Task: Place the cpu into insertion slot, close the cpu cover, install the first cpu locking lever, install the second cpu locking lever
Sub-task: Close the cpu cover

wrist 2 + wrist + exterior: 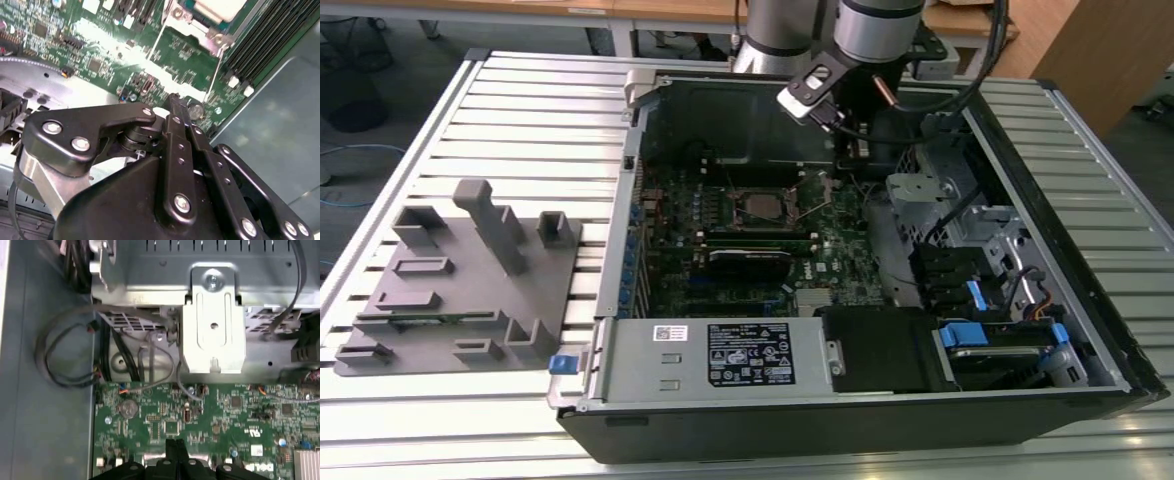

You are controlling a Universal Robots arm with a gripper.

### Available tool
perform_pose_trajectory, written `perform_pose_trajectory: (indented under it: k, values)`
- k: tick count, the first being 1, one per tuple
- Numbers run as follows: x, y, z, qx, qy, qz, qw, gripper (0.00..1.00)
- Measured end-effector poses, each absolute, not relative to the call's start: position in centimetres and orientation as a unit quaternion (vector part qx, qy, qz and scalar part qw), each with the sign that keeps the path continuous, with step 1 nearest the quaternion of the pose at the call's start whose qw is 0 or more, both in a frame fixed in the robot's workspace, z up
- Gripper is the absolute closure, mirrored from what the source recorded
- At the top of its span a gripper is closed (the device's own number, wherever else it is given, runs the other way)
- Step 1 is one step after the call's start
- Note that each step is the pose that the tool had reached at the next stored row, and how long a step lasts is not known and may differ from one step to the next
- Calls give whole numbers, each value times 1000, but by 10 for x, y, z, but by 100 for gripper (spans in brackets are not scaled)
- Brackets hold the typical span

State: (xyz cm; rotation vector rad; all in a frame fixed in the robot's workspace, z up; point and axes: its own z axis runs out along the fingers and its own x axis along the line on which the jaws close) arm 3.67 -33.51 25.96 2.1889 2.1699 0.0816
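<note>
Slatted metal table point(520, 110), open computer case point(854, 430), gripper point(175, 444) pinched together, empty, over green motherboard point(225, 410).

Clear room above the cpu cover point(757, 192) (metal bracket point(214, 325) and cables point(65, 357) crowd nearby).
</note>
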Motion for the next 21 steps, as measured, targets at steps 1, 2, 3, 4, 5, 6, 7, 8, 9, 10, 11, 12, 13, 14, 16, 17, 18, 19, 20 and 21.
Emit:
perform_pose_trajectory:
  k: [1, 2, 3, 4, 5, 6, 7, 8, 9, 10, 11, 12, 13, 14, 16, 17, 18, 19, 20, 21]
  values:
    - [39, -335, 260, 710, 703, 26, 29, 90]
    - [41, -335, 260, 710, 703, 26, 29, 90]
    - [44, -335, 260, 710, 704, 26, 29, 90]
    - [46, -335, 260, 710, 703, 26, 29, 90]
    - [47, -335, 260, 710, 703, 26, 29, 90]
    - [47, -335, 260, 710, 703, 26, 29, 90]
    - [47, -335, 260, 710, 703, 26, 29, 90]
    - [47, -335, 260, 710, 703, 26, 29, 90]
    - [47, -335, 260, 710, 703, 26, 29, 90]
    - [47, -335, 260, 710, 703, 26, 29, 90]
    - [47, -335, 260, 710, 703, 26, 29, 90]
    - [48, -335, 259, 710, 704, 26, 29, 90]
    - [50, -335, 259, 710, 704, 25, 28, 90]
    - [52, -335, 259, 710, 704, 25, 27, 90]
    - [55, -336, 258, 710, 704, 24, 26, 90]
    - [56, -336, 258, 710, 704, 23, 26, 90]
    - [56, -336, 256, 710, 704, 23, 26, 90]
    - [56, -336, 255, 710, 704, 23, 26, 90]
    - [56, -336, 253, 710, 704, 23, 26, 90]
    - [56, -336, 251, 710, 704, 23, 26, 90]
